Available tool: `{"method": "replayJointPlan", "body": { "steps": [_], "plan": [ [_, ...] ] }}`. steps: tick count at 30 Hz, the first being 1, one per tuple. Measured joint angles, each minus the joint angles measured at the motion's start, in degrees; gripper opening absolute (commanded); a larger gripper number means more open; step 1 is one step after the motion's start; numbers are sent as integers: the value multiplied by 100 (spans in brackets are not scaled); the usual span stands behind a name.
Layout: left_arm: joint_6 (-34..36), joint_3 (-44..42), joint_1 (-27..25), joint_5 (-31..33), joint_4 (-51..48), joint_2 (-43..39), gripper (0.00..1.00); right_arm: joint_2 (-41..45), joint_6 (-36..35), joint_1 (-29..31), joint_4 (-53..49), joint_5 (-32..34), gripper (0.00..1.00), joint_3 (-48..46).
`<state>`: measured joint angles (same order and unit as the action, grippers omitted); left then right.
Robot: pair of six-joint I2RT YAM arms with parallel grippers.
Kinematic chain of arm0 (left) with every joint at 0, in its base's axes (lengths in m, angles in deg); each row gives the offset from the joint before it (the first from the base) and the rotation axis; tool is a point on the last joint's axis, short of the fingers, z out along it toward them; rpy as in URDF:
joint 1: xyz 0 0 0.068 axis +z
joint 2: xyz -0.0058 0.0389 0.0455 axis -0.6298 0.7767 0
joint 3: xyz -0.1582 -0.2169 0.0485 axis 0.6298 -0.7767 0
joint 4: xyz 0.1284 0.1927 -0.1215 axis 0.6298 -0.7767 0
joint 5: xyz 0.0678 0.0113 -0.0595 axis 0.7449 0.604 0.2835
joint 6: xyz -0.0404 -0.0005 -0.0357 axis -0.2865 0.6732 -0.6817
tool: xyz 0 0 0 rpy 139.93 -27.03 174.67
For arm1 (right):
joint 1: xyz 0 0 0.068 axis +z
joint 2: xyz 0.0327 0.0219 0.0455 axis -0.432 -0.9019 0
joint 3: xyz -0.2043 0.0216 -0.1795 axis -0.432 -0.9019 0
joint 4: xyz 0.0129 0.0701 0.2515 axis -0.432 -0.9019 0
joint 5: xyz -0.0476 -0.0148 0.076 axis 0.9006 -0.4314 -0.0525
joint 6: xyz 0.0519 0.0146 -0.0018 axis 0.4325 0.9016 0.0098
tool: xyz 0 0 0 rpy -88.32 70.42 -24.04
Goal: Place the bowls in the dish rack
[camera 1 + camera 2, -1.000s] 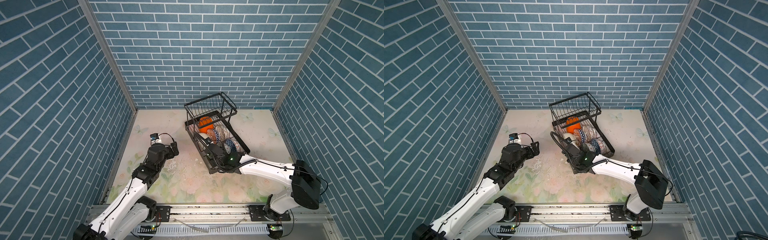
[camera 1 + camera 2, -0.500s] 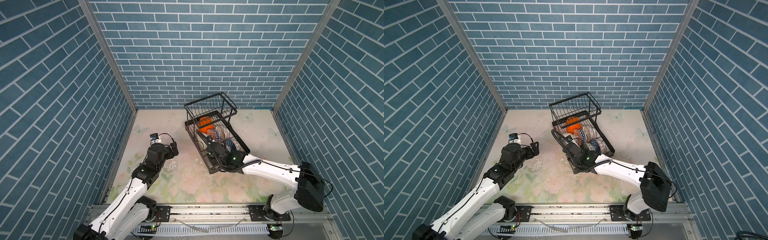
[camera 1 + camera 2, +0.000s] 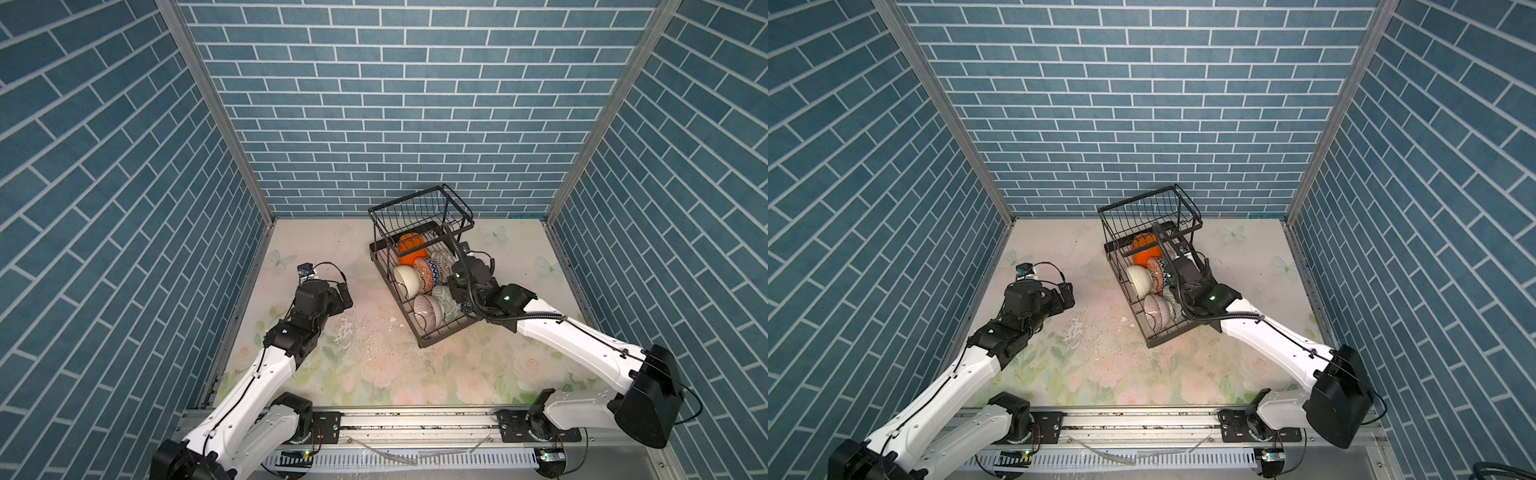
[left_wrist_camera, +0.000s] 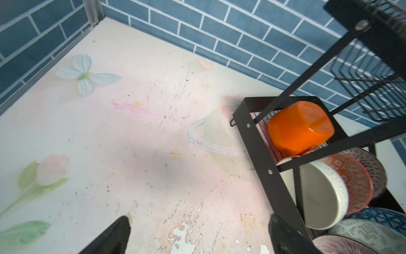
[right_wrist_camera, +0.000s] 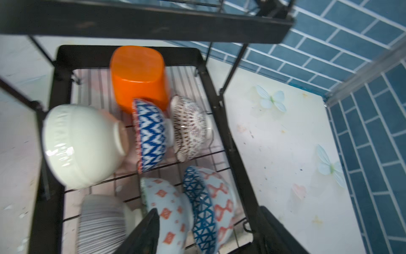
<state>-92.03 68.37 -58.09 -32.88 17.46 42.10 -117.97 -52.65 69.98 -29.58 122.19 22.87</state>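
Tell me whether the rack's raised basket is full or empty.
Empty: the raised basket shows only bare wires; the bowls lie in the lower tray.

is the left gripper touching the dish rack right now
Apart. In both top views a strip of bare table lies between the open left gripper and the nearest side rail of the dish rack.

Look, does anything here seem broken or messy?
Yes. The flowery table cover is scratched and peeling near the middle, with white flakes lying about. In the dish rack the bowls lie tipped on their sides, leaning on each other, and the orange bowl shows its base.
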Motion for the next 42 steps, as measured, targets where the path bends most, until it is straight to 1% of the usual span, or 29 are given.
{"method": "replayJointPlan", "body": {
  "steps": [5, 9, 14, 17, 19, 22, 26, 30, 33, 35, 38, 42],
  "plan": [
    [44, 439, 540, 57, -358, 634, 100, 260, -22, -1110, -96, -24, 75, -28],
    [210, 588, 879, 61, -437, 1036, 100, 393, -28, -2013, -7, -114, 78, -264],
    [680, 590, 997, 278, -413, 1259, 100, 291, -136, -3023, 389, -341, 81, -804],
    [1071, 575, 1005, 544, -116, 1268, 100, 68, -282, -3407, 776, -437, 82, -1095],
    [1331, 483, 1010, 695, 249, 1257, 100, -66, -387, -3556, 1080, -461, 83, -1279],
    [1694, 107, 1040, 811, 925, 1241, 100, -186, -551, -3755, 1672, -494, 86, -1589],
    [2090, -424, 1119, 774, 1766, 1325, 100, -431, -802, -4000, 2638, -540, 88, -2026],
    [2393, -719, 1198, 654, 2566, 1556, 100, -739, -957, -4201, 3838, -684, 90, -2660],
    [2557, -809, 1231, 568, 3038, 1764, 100, -804, -1010, -4328, 4288, -938, 90, -3001],
    [2634, -859, 1268, 483, 3359, 1899, 100, -804, -1023, -4382, 4605, -1161, 99, -3047],
    [2708, -876, 1318, 396, 3694, 2153, 100, -761, -1080, -4404, 5174, -1532, 99, -3167],
    [2765, -922, 1360, 258, 4011, 2459, 100, -643, -1130, -4404, 5685, -1976, 99, -3484]
  ]
}}
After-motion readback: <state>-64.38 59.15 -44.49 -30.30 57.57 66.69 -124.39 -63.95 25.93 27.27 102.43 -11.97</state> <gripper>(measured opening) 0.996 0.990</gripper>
